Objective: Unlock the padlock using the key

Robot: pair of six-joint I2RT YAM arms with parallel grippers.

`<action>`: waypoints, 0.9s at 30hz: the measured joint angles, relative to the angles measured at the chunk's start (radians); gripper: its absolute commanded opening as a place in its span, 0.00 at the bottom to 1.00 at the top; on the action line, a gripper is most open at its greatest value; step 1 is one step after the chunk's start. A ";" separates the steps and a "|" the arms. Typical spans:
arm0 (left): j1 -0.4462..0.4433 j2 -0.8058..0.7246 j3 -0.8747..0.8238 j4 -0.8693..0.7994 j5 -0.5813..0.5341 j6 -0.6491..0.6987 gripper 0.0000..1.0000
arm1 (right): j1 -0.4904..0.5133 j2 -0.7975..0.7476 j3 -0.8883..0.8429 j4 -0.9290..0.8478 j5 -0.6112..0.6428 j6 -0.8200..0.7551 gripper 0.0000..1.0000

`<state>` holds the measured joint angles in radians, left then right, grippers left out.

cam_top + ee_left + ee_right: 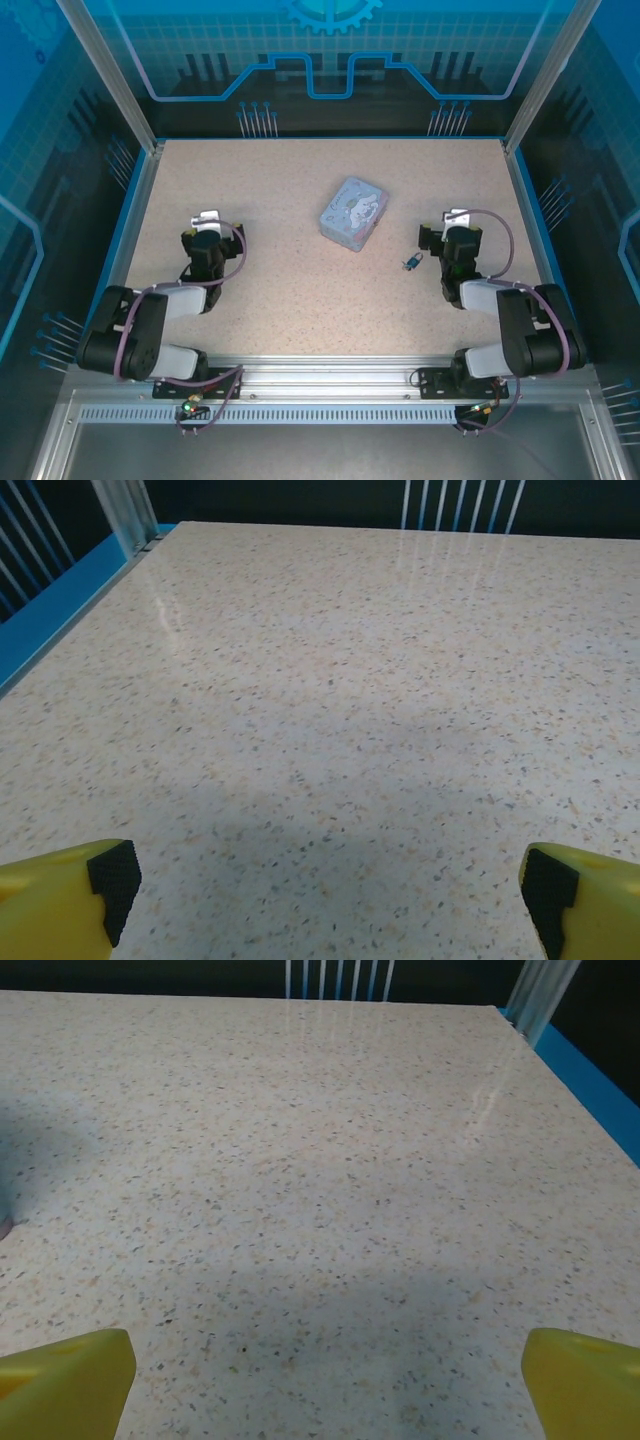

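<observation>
Speckled tabletop holds a pale blue tin, with left tool and right tool both spread wide, empty.

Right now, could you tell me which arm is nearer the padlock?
The right arm: the padlock lies just beside it, while the left arm sits beyond the tin.

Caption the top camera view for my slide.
Left pincer and right pincer, both open, flank a pale blue tin; a tiny dark padlock lies beside the right one.
</observation>
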<state>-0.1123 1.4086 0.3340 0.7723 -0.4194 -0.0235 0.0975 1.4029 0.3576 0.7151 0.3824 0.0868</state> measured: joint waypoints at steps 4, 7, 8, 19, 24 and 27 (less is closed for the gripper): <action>0.025 0.087 0.011 0.061 0.082 0.008 0.99 | 0.000 0.019 0.000 0.059 -0.051 -0.025 1.00; 0.044 0.134 0.013 0.091 0.123 0.008 0.99 | 0.000 0.079 0.005 0.106 -0.086 -0.040 1.00; 0.050 0.137 0.013 0.092 0.137 0.008 0.99 | -0.002 0.089 0.008 0.097 -0.099 -0.040 1.00; 0.095 0.137 0.041 0.095 0.247 0.004 0.99 | -0.002 0.096 0.031 0.079 -0.122 -0.043 1.00; 0.096 0.137 0.041 0.095 0.261 0.004 0.99 | -0.002 0.096 0.031 0.079 -0.122 -0.043 1.00; 0.096 0.137 0.041 0.095 0.261 0.004 0.99 | -0.002 0.096 0.031 0.079 -0.122 -0.043 1.00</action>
<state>-0.0166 1.5459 0.3752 0.8669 -0.1589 -0.0196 0.0956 1.4986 0.3889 0.7937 0.2604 0.0433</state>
